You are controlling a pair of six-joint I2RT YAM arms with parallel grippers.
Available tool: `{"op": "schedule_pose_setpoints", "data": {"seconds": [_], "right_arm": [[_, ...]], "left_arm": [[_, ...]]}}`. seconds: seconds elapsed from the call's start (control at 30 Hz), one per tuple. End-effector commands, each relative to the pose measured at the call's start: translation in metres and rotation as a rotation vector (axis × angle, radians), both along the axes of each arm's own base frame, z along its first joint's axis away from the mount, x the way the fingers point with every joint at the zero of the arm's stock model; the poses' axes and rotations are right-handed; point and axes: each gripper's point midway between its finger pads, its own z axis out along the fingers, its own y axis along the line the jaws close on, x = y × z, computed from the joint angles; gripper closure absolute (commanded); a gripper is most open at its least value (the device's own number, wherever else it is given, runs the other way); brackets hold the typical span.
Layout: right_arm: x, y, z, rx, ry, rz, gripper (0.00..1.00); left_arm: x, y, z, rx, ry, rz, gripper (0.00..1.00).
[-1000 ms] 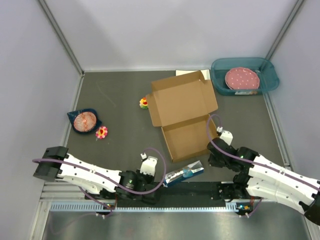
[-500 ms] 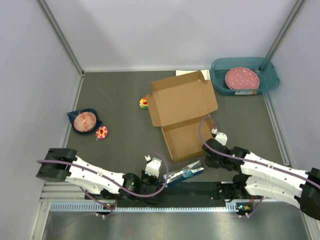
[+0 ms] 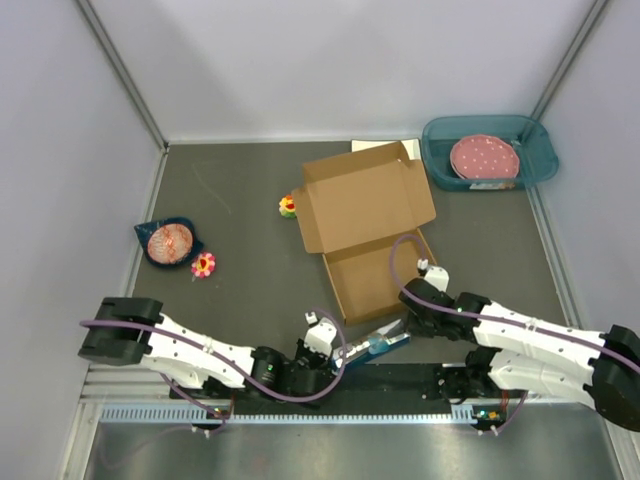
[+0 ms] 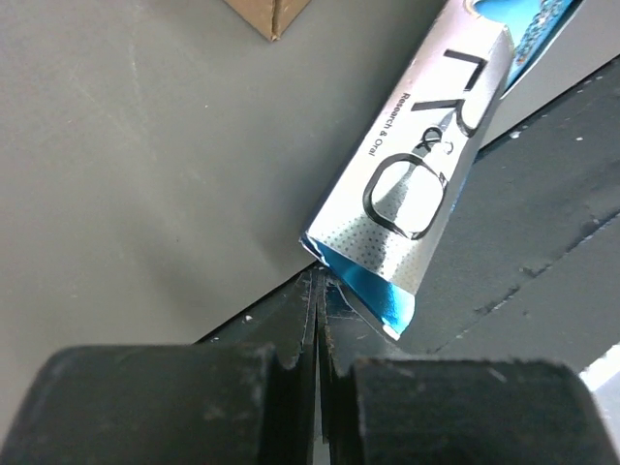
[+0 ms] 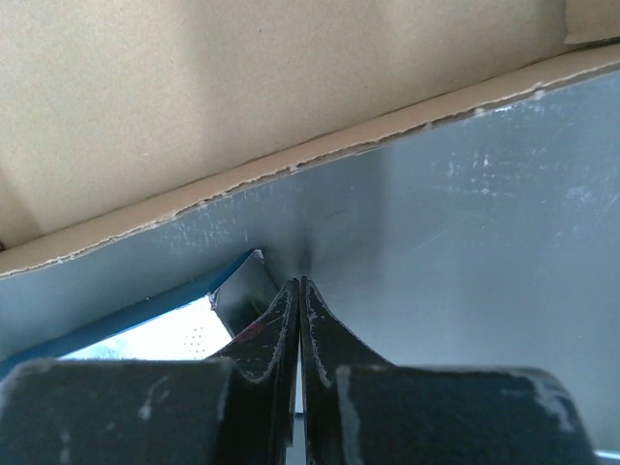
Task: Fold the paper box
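Paper box point(image 3: 365, 235) just ahead of right fingers point(image 5: 276, 334); farther from left fingers point(image 4: 291, 354).

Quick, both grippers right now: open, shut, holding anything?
Left gripper: shut, holding nothing, tips by the silver-and-blue printed carton.
Right gripper: shut, holding nothing.

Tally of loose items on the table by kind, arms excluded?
paper box: 1
silver-blue carton: 1
flower toys: 2
teal tub: 1
pink dotted plate: 1
blue dish: 1
white flat item: 1
Total: 8
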Motion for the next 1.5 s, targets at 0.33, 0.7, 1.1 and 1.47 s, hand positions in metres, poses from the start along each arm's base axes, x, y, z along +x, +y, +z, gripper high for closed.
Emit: {"op": "schedule_pose_setpoints", "data": {"seconds": [0.33,0.7,1.1,1.47], "right_arm": [[-0.014,0.035,-0.001,0.015,0.015,0.126,1.0],[-0.033,0.064,-0.006,-0.029,0.034,0.236,1.0],[-0.046,0.077,0.0,0.031,0.017,0.259,1.0],[-0.049,0.084,0.003,0.056,0.004,0.286,1.0]], "left_arm": [[0.01,-0.021,0.013,-0.046,-0.011,0.017,1.0],[0.019,-0.033,0.02,0.011,-0.036,0.032,1.0],[0.046,-0.001,0.045,-0.026,-0.091,0.246,1.0],[0.058,0.034,0.042,-0.057,-0.067,0.416,1.0]]}}
